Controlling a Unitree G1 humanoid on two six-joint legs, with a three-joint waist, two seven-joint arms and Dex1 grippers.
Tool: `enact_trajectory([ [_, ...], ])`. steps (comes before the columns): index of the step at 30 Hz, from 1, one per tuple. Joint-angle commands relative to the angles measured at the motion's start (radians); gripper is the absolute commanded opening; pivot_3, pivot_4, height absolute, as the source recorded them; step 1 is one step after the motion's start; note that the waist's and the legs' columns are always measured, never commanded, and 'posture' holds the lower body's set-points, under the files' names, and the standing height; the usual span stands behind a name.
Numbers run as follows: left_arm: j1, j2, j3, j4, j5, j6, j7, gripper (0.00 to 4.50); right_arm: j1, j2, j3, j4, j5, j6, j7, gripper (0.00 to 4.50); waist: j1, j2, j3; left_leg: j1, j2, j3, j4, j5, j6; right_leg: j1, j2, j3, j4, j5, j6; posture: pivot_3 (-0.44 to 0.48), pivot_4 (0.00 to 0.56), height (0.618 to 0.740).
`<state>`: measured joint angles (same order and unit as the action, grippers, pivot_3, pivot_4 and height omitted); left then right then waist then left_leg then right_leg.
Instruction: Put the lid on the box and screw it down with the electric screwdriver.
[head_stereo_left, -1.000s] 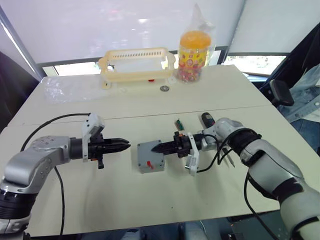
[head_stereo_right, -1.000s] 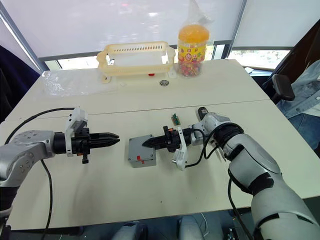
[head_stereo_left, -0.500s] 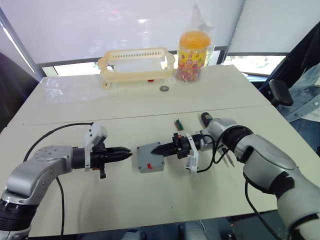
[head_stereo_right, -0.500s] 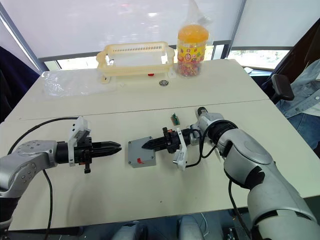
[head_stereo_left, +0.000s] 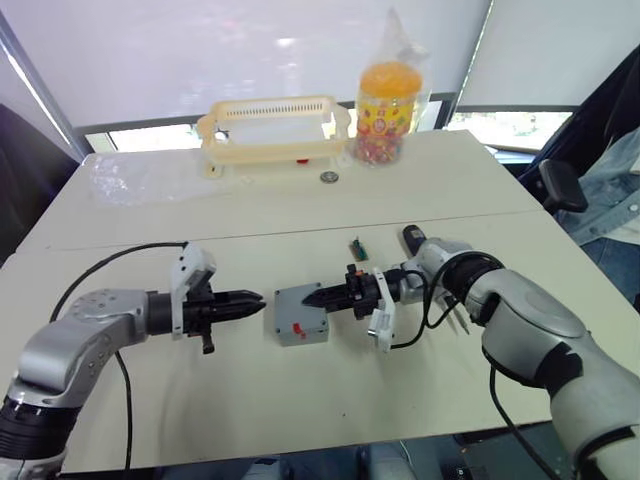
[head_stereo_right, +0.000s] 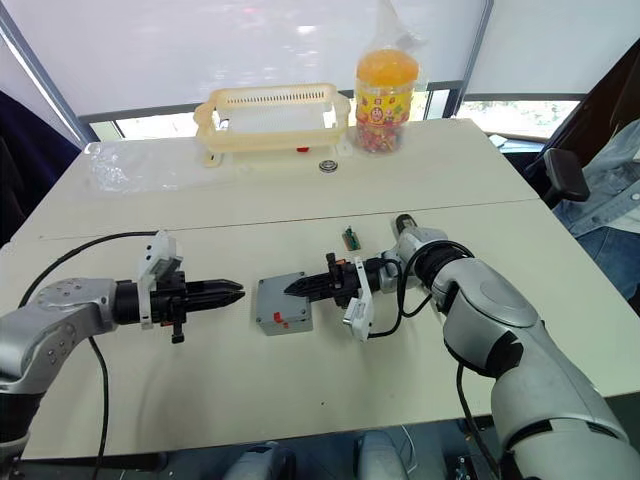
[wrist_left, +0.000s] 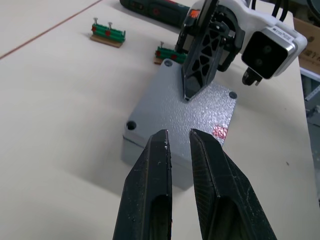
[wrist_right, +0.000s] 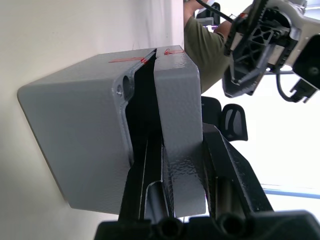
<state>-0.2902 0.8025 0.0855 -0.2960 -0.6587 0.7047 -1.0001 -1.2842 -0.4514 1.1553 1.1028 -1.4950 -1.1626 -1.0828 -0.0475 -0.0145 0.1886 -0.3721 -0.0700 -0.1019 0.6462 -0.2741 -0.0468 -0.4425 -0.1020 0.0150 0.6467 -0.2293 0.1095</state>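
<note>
Lid (wrist_right: 177, 110) over box (wrist_right: 75, 135), and not quite down. The right gripper (head_stereo_left: 312, 295) is clenched on the lid's edge. In its wrist view one finger lies on top of the plate and the other runs into the dark gap beneath it. So the lid sits over the box with that near side held up off the rim, while the red marks at the far end look lined up.

From the other side, the left gripper (head_stereo_left: 252, 298) points straight at the box, which sits just beyond its tips on the worktop (head_stereo_left: 300, 400). Its fingers are drawn nearly together with only a thin slit between them, and they grip nothing. The two grippers face each other along one line, with the box between them.

What matters next, I'd say, is that gap. The lid has to drop flat, straight down across the right gripper's own axis, and the left gripper is placed to steady the box from the opposite wall. The corner screw holes show plainly on the lid's top face.

The screwdriver (wrist_left: 160, 9) lies on the worktop behind the right gripper, close to that wrist and well away from the left. The right arm is clearly the nearer one for picking it up. No screwing can begin until the lid is seated.
</note>
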Motion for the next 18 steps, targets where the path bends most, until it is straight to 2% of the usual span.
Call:
enact_trajectory([
  [1,-0.041,-0.02,-0.043,-0.015,0.022,-0.032,-0.008,0.63,-0.023,0.011,0.03,0.021,-0.003,0.012,0.019,0.25,0.002,0.0,0.0,0.0,0.0,0.0,0.0,0.0,0.0,0.0,0.0,0.0,0.0,0.0,0.0,0.0,0.15,0.74],
  [9,-0.089,-0.056,-0.173,0.016,0.095,-0.048,-0.027,0.63,-0.035,0.011,0.046,0.028,0.009,0.006,0.025,0.25,-0.003,0.0,0.0,0.0,0.0,0.0,0.0,0.0,0.0,0.0,0.0,0.0,0.0,0.0,0.0,0.0,0.15,0.74],
  [10,-0.09,-0.063,-0.177,0.022,0.098,-0.047,-0.027,0.59,-0.037,0.008,0.048,0.026,0.01,0.005,0.024,1.27,-0.003,0.0,0.0,0.0,0.0,0.0,0.0,0.0,0.0,0.0,0.001,0.0,0.0,0.0,0.0,0.0,0.15,0.74],
  [14,-0.088,-0.085,-0.195,0.043,0.111,-0.058,-0.029,0.59,-0.052,-0.027,0.042,-0.014,0.02,0.001,0.005,3.07,-0.005,0.0,0.0,0.001,0.001,0.0,0.0,0.0,0.0,0.0,0.001,0.0,0.0,0.0,0.0,0.0,0.15,0.74],
  [18,-0.085,-0.108,-0.204,0.071,0.129,-0.064,-0.028,0.59,-0.074,-0.06,0.043,-0.059,0.022,-0.025,0.005,3.07,-0.004,0.0,0.0,0.0,0.0,0.0,0.0,0.0,0.0,0.0,0.001,0.0,0.0,0.0,0.0,0.0,0.15,0.74],
])
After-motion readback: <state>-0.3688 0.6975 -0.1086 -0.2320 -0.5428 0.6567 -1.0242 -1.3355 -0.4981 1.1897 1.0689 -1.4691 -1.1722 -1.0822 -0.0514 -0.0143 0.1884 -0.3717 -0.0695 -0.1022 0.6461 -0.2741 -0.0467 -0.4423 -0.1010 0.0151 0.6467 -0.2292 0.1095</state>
